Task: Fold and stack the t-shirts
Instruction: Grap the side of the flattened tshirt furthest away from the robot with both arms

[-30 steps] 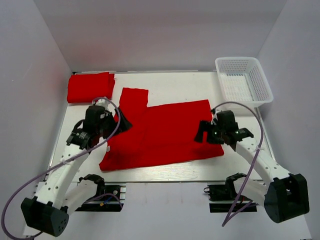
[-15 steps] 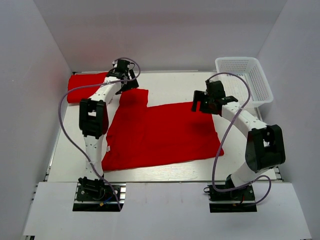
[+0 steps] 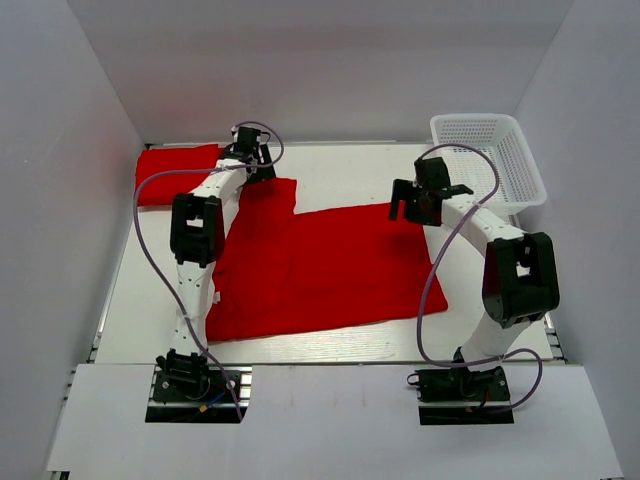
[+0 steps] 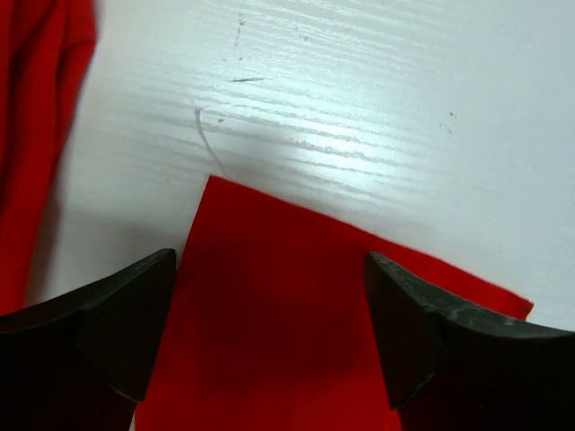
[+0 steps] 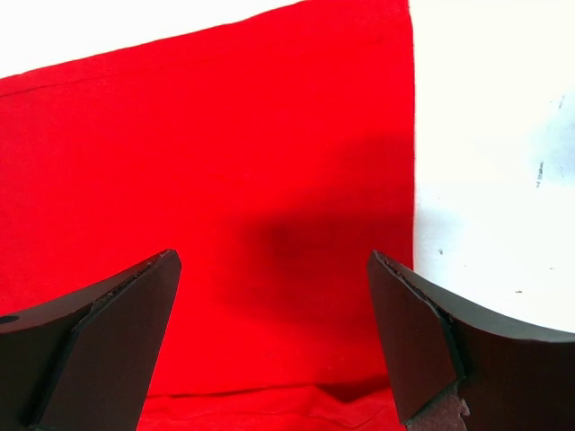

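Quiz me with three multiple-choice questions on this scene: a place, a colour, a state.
1. Where is the basket? A far right corner; B far left corner; C centre.
2. What colour is the spread t-shirt? A blue; B red; C white.
3. How are the right gripper's jaws? A shut on cloth; B holding the basket; C open.
Answers: 1 A, it sits far right in the overhead view; 2 B, plain red cloth; 3 C, its jaws stand apart, gripping nothing.
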`<state>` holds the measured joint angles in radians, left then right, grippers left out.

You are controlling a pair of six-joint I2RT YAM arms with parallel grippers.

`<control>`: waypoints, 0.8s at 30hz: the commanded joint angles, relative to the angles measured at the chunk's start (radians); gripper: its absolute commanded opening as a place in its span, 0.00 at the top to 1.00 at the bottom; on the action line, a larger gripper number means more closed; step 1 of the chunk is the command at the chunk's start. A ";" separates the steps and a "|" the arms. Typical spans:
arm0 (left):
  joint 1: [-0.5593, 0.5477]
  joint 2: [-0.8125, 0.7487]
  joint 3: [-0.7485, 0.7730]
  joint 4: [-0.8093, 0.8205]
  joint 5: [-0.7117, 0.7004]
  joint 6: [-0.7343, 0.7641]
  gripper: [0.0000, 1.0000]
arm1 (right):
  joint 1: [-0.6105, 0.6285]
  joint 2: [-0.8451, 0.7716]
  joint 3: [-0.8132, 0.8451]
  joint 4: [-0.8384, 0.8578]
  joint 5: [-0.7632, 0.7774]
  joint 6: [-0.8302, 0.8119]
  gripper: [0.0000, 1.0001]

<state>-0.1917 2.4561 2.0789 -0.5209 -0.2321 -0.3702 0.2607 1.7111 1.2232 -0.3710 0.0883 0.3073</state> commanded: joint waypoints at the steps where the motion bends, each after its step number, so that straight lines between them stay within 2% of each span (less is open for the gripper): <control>1: 0.006 0.017 0.046 0.053 0.016 0.022 0.10 | -0.014 0.012 0.044 -0.011 0.008 -0.004 0.10; 5: 0.006 0.037 0.046 0.030 0.016 0.022 0.34 | -0.026 0.021 0.045 -0.009 0.002 -0.002 0.10; 7: 0.006 0.037 0.046 0.021 0.016 0.013 0.39 | -0.032 0.021 0.050 -0.009 -0.001 -0.002 0.10; 10: 0.006 0.027 0.007 0.042 0.039 0.013 0.53 | -0.037 0.035 0.050 0.001 -0.010 -0.004 0.10; 11: 0.006 0.027 0.007 0.051 0.039 0.013 0.63 | -0.043 0.041 0.055 0.003 -0.015 -0.002 0.10; 13: 0.006 0.027 0.007 0.052 0.048 0.013 0.72 | -0.038 0.064 0.071 0.007 -0.025 -0.008 0.10; 14: 0.006 0.027 0.007 0.065 0.048 0.013 0.81 | -0.040 0.073 0.081 0.004 -0.022 -0.010 0.10; 15: 0.006 0.027 0.007 0.065 0.057 0.013 1.00 | -0.037 0.093 0.102 0.006 -0.003 -0.008 0.10; 19: 0.006 0.000 -0.029 0.111 0.057 0.033 1.00 | -0.037 0.151 0.160 0.023 0.034 0.010 0.10; 24: 0.006 -0.110 -0.178 0.232 0.066 0.042 1.00 | -0.037 0.232 0.225 0.093 0.131 0.081 0.10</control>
<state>-0.1917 2.4413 1.9667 -0.3332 -0.1890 -0.3439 0.2264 1.9114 1.3872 -0.3511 0.1352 0.3378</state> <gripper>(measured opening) 0.010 0.904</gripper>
